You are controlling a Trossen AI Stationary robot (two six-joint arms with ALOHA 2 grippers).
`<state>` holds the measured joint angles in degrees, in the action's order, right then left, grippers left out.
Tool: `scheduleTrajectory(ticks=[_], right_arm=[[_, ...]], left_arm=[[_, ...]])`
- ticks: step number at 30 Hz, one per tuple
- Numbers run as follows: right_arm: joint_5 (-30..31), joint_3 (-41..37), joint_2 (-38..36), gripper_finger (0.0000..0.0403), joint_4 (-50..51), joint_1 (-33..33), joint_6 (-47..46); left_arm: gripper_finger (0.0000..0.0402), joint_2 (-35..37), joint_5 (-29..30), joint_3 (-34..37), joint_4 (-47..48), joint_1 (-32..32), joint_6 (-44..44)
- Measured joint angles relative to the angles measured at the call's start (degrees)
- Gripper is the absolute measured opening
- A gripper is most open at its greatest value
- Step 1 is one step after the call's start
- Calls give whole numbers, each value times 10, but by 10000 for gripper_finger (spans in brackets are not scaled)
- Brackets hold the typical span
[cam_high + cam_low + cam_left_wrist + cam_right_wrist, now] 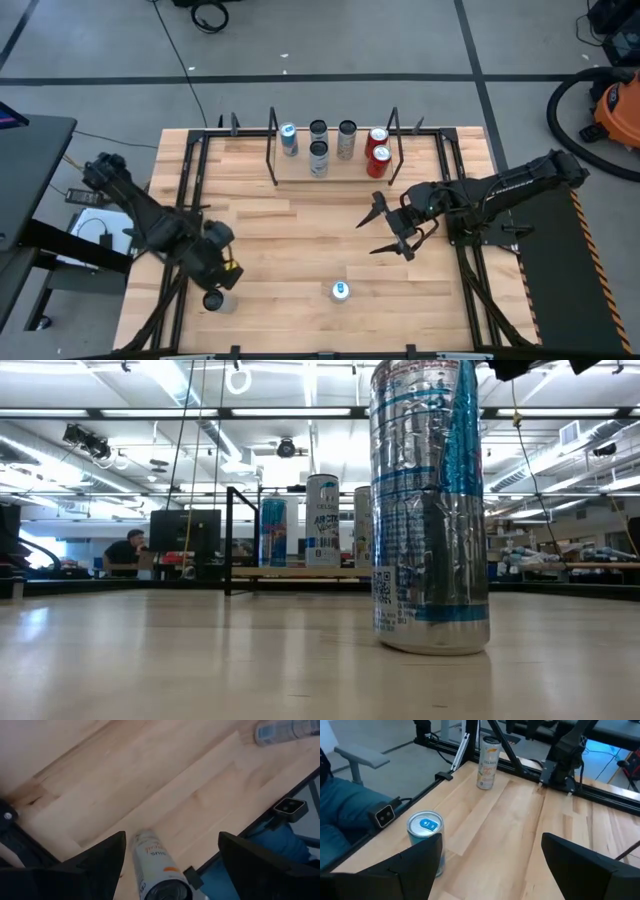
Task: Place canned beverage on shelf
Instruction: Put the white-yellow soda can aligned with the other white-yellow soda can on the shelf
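Note:
A silver-and-blue can point(341, 291) stands upright on the tabletop near the front middle; it fills the low view point(430, 510). A white-and-orange can point(213, 299) stands at the front left. My left gripper point(216, 280) is open above it; in the left wrist view its fingers point(100, 862) stand on either side of the can point(157, 870), apart from it. My right gripper point(367, 238) is open and empty right of centre, with the blue-topped can point(425, 832) ahead of one finger. The shelf point(300, 172), a light plank with black rod uprights, stands at the far middle and holds several cans.
On the shelf stand a blue-and-silver can point(289, 138), dark-topped cans point(318, 155) and two red cans point(379, 160). A black frame point(190, 170) runs along the table's sides. Bare wood lies between the shelf and the front cans. A person point(128, 550) sits far behind.

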<state>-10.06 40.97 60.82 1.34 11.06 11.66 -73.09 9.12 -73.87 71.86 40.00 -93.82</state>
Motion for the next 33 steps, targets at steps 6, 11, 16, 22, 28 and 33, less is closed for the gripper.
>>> scheduleTrajectory(ticks=[6, 11, 16, 22, 28, 33], right_arm=[[0, 0, 0, 350, -9, 22, -15], [-1, 0, 0, 350, -14, 47, -16], [-1, 0, 0, 350, -14, 63, -14], [-1, 0, 0, 350, -17, 69, -11], [-1, 0, 0, 350, -17, 69, -10], [-1, 0, 0, 350, -17, 69, -10]], left_arm=[[318, -1, 36, 0, -26, 53, -32], [318, -1, 50, 0, -85, 82, -14], [318, -8, 63, 0, -146, 97, -15], [318, -53, 11, 0, -143, 99, -16], [318, -83, -52, 0, -136, 96, -20], [318, -83, -46, 0, -117, 93, -20]])
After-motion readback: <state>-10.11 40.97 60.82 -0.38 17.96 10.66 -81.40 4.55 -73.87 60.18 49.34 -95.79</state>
